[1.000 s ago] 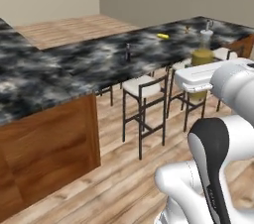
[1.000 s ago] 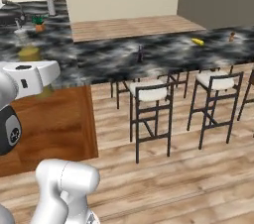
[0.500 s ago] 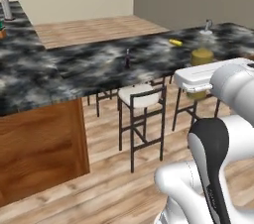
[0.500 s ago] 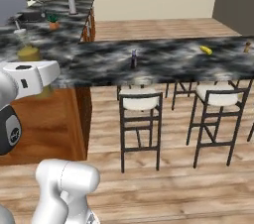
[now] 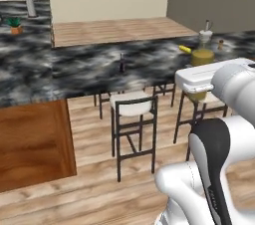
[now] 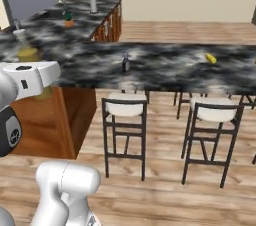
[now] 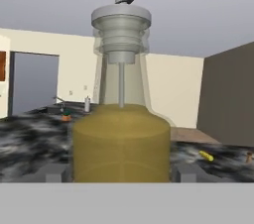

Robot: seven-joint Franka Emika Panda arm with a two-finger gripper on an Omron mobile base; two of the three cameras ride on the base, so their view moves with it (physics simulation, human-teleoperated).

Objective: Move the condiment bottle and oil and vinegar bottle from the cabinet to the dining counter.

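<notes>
A simulated kitchen seen from a white robot arm on a driving base. The whole scene has slid sideways across both base views compared with half a second and one second ago, so the base has been turning or driving while the furniture stays put. The long black marble dining counter with grey-white veining (image 5: 99,67) now runs squarely across the picture, and the dark-framed stools with pale seats (image 6: 125,112) stand straight ahead rather than off to one side.

The two-finger gripper (image 7: 121,171) holds the tall olive-yellow oil and vinegar bottle with a grey pour spout (image 7: 121,139), which stands upright between the fingers in the hand view, its fingertips (image 7: 55,172) showing pressed at either side of the bottle's base. In the left base view the bottle (image 5: 202,56) shows above and below the white hand, over the stools beside the counter's near edge.

The small dark condiment bottle (image 6: 125,63) already stands upright on the dining counter, near its middle. A small yellow object (image 6: 211,59) lies further along the top, well apart from it.

Judging from this, one bottle is delivered and the second is being carried in; the approach looks nearly lined up, with setting the bottle down on the counter not yet done
</notes>
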